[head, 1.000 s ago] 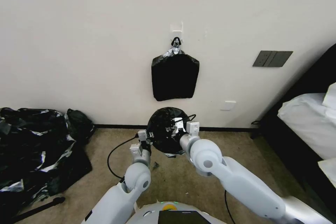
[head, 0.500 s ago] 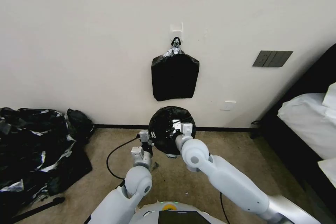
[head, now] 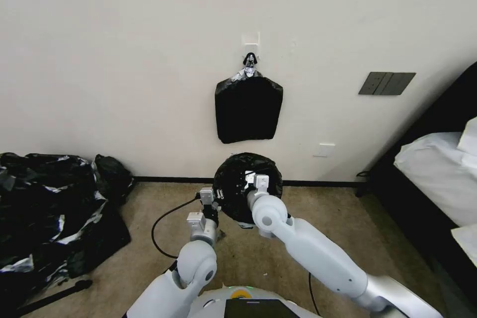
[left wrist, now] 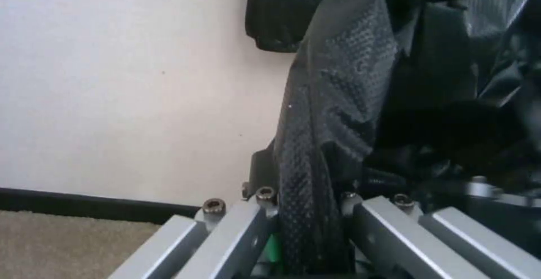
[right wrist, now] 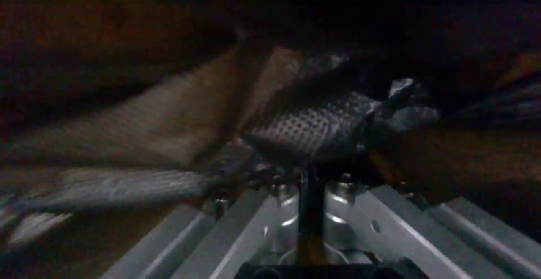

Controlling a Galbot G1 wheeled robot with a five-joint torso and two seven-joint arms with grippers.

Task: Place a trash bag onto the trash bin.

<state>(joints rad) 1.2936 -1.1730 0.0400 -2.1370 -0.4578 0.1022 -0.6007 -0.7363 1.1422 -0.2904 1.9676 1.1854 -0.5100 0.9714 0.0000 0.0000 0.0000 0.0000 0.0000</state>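
Cream wall (head: 124,59) rises behind a strip of tan carpet (head: 238,258), with a dark baseboard where they meet. One flat stack of black bags (head: 248,109) hangs from a clip on a wall hook, above the work. On the robot's left, against the wall, lies one large heap of black plastic with silvery patches (head: 49,208). On its right is the corner of a bed with white bedding (head: 437,174). One black cable (head: 166,218) loops across the carpet.

One trash bag (head: 238,184), thin, glossy and black, is spread over the round mouth of something standing on the floor at the foot of the wall, directly under the hanging stack; the trash bin itself is covered by the plastic and cannot be made out.

Two grippers work at it. The left gripper (head: 211,196) is at the bag's left edge; in the left wrist view a fold of the black plastic (left wrist: 332,114) runs between its fingers (left wrist: 265,194), which are pinched onto it. The right gripper (head: 256,181) is over the bag's middle; the right wrist view is dark, and shows a crumpled piece of the bag (right wrist: 315,131) bunched at its closed fingertips, clamped there.
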